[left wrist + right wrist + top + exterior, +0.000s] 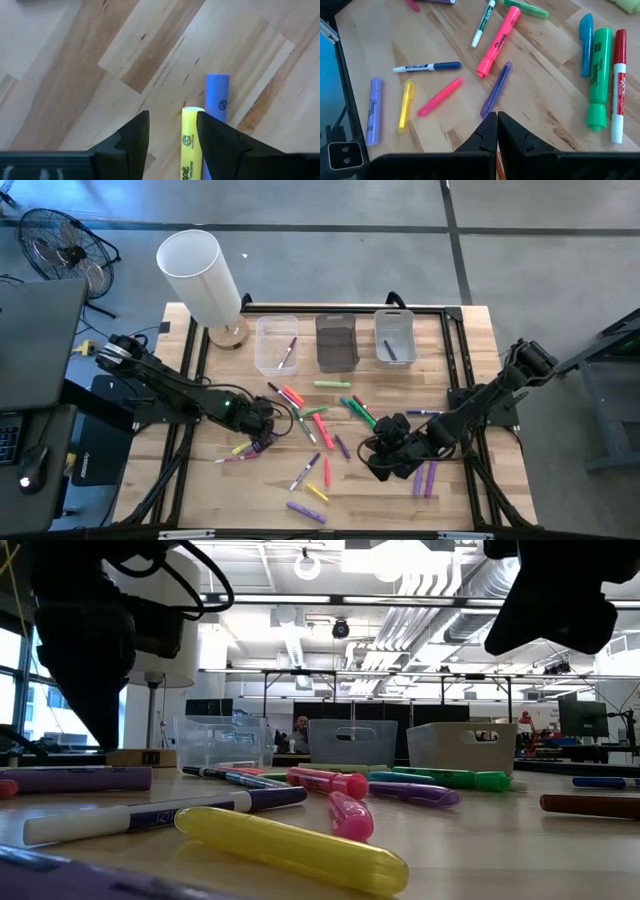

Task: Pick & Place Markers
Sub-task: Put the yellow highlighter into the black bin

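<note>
The left claw [172,132] hung low over the desk [200,490] with its fingers spread, and a yellow highlighter [190,145] lay between them, close against one finger. A blue marker [218,97] lay just beside the yellow one, almost parallel. I judged this the main risk: when the fingers closed, one finger could land on the blue marker, push it away, or pinch both together. Because the yellow highlighter sat off the middle of the gap, it could also roll or twist out of the grip.

The right claw [497,131] was pressed together and held nothing; it hovered above the scattered markers [320,425], at about 4 o'clock from the middle of the desk.

The markers were short, smooth and round, in pink, green, purple, yellow and blue, and some had white barrels. Most lay loose in the middle of the desk. One marker [287,352] lay already in the left clear bin [262,345] at 12 o'clock, and another [391,350] in the right bin [380,326].
</note>
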`<action>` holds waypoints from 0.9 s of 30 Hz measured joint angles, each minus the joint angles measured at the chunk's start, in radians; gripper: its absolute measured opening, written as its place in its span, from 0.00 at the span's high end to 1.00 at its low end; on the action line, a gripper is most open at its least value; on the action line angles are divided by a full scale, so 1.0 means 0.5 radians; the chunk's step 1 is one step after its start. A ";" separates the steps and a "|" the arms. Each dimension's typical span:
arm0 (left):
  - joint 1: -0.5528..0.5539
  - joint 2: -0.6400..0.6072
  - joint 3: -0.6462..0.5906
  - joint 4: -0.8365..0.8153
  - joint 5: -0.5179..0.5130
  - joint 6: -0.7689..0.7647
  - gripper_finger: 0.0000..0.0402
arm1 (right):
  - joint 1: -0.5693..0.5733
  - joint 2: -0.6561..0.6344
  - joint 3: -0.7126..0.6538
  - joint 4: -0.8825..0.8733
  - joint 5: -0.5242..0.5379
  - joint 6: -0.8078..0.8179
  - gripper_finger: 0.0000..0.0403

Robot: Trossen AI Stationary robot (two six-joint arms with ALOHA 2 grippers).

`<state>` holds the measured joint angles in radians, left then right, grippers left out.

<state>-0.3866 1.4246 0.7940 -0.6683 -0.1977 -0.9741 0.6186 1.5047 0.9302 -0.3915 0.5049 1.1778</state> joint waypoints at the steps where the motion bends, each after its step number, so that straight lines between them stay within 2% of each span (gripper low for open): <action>1: 0.000 0.000 0.000 -0.006 0.012 -0.001 0.60 | -0.001 0.000 0.000 0.001 0.001 0.001 1.00; 7: -0.116 0.000 -0.001 -0.092 0.206 -0.155 0.61 | -0.001 0.000 0.000 0.001 0.001 0.000 1.00; 12: -0.344 0.000 -0.001 -0.152 0.204 -0.401 0.67 | -0.003 0.000 0.000 0.001 0.002 0.000 1.00; 19: -0.540 0.000 -0.001 -0.213 0.175 -0.636 0.71 | -0.008 -0.001 0.000 0.001 0.027 -0.063 1.00; 27: -0.575 0.001 -0.076 -0.186 0.125 -0.718 0.71 | -0.008 -0.001 0.000 0.001 0.029 -0.056 1.00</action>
<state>-0.6743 1.4249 0.7561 -0.7614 -0.1352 -1.3331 0.6147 1.5043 0.9302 -0.3908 0.5194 1.1499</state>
